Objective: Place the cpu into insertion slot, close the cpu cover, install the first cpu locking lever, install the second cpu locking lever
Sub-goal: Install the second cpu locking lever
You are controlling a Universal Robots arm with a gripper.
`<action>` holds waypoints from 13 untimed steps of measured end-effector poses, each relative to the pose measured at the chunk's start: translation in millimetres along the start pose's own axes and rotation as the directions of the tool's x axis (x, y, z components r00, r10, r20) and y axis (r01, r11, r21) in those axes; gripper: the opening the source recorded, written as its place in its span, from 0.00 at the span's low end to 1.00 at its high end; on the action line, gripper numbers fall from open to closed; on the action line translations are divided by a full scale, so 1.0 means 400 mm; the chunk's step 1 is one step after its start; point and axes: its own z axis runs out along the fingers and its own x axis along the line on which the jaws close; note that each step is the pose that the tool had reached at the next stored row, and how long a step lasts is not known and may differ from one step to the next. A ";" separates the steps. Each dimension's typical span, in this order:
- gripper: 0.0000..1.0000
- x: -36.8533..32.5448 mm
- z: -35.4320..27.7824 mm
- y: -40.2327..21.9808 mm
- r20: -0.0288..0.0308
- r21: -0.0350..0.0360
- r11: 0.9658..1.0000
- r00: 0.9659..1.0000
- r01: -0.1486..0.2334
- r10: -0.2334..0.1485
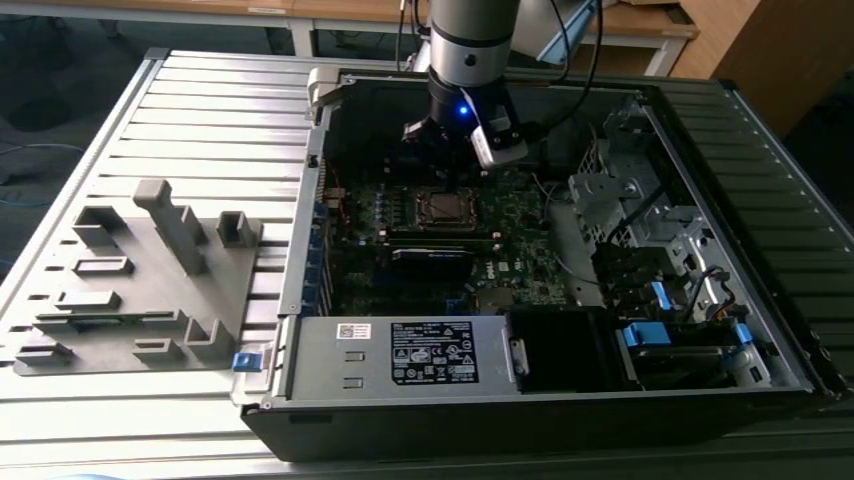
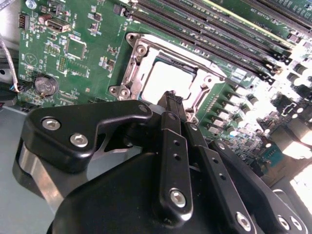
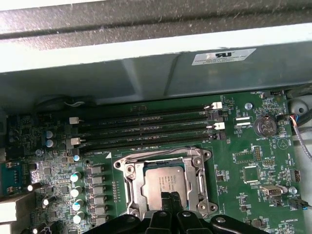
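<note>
Exterior view: black two-finger gripper [image 1: 447, 160] on a grey Universal Robots arm hangs inside an open black desktop PC case [image 1: 787, 330] lying on a ribbed grey metal table [image 1: 200, 110], just above the socket area of the green motherboard [image 1: 527, 240]. White-labelled grey power supply box [image 1: 400, 355] sits at the case's near edge; label print too small to read. Grey plastic parts fixture [image 1: 147, 280] lies on the table at the exterior view's left.

Second wrist view: black fingertips [image 2: 171, 103] pressed together, nothing pinched, over the edge of the small flat silver-grey square cpu [image 2: 165, 80], which sits in the socket. Thin shiny silver hinged cpu cover [image 2: 136, 58] lies down around it. Round coin-cell battery [image 2: 43, 85] nearby.

First wrist view: cpu [image 3: 158, 187] w/ faint top markings, unreadable, framed by the cpu cover [image 3: 130, 187]; gripper [image 3: 170, 202] tips meet at the chip's near edge. Black memory slots [image 3: 146, 127] run beside the socket; a white sticker [image 3: 223, 56] on the case wall, text illegible.
</note>
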 end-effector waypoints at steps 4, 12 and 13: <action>0.11 0.000 -0.001 0.000 0.000 0.000 1.000 1.000 0.000 0.000; 0.11 0.000 -0.001 -0.001 0.000 0.000 1.000 1.000 0.000 0.000; 0.11 0.000 -0.001 -0.002 0.000 0.000 1.000 1.000 0.000 0.000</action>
